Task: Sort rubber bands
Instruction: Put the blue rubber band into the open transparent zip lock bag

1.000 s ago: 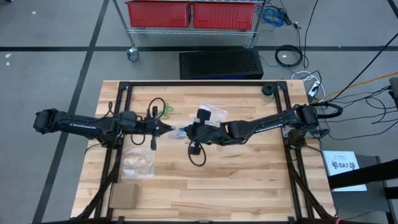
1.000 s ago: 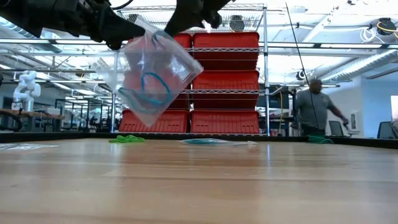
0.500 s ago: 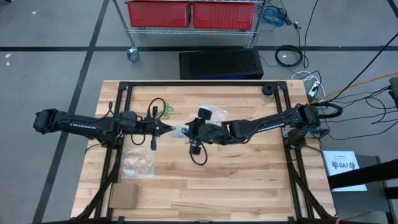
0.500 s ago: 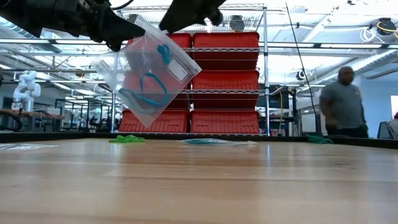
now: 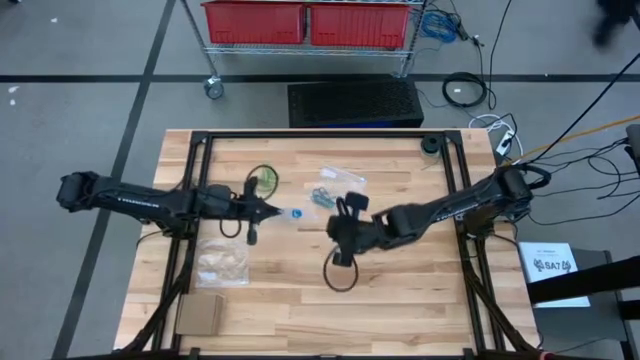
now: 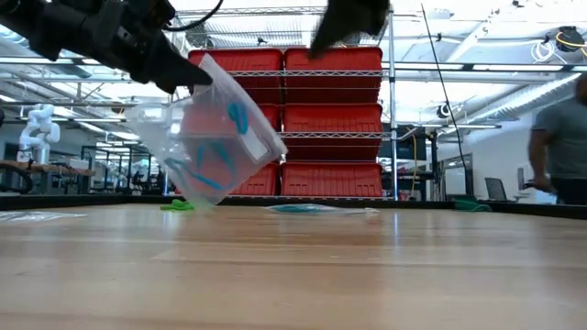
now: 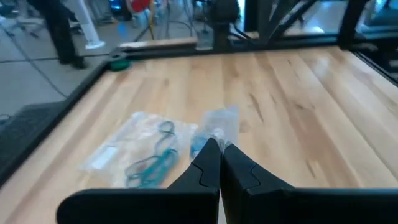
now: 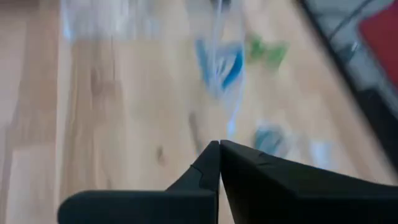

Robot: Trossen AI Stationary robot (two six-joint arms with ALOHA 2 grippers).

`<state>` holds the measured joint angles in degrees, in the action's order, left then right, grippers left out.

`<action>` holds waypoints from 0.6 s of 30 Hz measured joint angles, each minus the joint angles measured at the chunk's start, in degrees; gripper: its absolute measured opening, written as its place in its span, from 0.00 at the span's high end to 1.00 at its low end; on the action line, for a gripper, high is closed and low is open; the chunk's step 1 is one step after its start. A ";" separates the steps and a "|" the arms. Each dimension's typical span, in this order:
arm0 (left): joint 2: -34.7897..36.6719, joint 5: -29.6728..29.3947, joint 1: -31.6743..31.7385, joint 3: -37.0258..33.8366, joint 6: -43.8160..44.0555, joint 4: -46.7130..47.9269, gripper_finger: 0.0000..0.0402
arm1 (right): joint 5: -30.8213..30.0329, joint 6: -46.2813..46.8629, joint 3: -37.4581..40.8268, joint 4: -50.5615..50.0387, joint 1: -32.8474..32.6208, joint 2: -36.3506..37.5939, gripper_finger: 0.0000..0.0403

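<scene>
So, counting things up: 2 arms, both out over the wooden counter (image 5: pixel 400 280). I count 3 clear bags on this setup — 1 hanging from the left hand (image 5: pixel 272 210), 1 lying flat toward the far middle of the counter (image 5: pixel 338 188), and 1 flat near the left front (image 5: pixel 222 262), whose contents I can't make out. There's also 1 cardboard-looking piece (image 5: pixel 200 313) at the left front corner.

Rubber bands: 1 small green cluster (image 5: pixel 266 179) sits loose on the counter just beyond the left hand. The held bag (image 6: pixel 215 137) carries bright blue bands (image 6: pixel 206 170) — looks like a few loops, can't count them exactly. The far flat bag has a few grey-teal bands (image 7: pixel 152 165) inside.

The left hand has its fingers pressed together on the top edge of that held bag, which dangles below it, its bottom corner down near the counter in the low view. So the blue bands hang right under that hand.

The right hand (image 5: pixel 345 228) is pinched together with nothing in it — it's off to the right of the held bag, clearly apart from it, nearer the front than the flat bag.
</scene>
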<state>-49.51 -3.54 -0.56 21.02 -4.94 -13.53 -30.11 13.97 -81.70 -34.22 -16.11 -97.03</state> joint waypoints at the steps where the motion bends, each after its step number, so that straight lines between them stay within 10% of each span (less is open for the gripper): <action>1: -1.00 0.01 -0.67 0.00 -0.13 -0.39 1.00 | 0.18 2.10 2.03 0.31 -0.69 -0.02 1.00; 18: -17.91 -2.61 -16.67 0.07 6.43 -10.05 1.00 | 1.69 26.66 26.05 31.53 -11.93 -0.13 1.00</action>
<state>-67.41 -6.14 -17.23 21.08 1.49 -23.59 -28.42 40.64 -55.66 -2.70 -28.04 -97.17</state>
